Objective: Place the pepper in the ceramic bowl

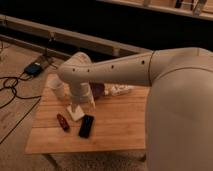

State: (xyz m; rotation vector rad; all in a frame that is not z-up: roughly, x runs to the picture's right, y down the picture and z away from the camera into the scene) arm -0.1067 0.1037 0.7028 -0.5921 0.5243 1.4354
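Pepper (62, 122) laid on counter (120, 125) beside black slab (86, 126), end effector (81, 104) held nearby, state cannot be told, ceramic bowl (98, 89) behind.

The pepper (63, 122) is small, glossy and dark red. It lies flat on the wooden surface (120, 125) near the front left, with its long axis running diagonally from upper left to lower right. The ceramic bowl (98, 90) is round and dull purplish-maroon. It stands upright farther back near the middle, well apart from the pepper, and its left side is hidden, so what it holds cannot be made out. The gripper (84, 102) hangs well above the table between the two, just beside the bowl.
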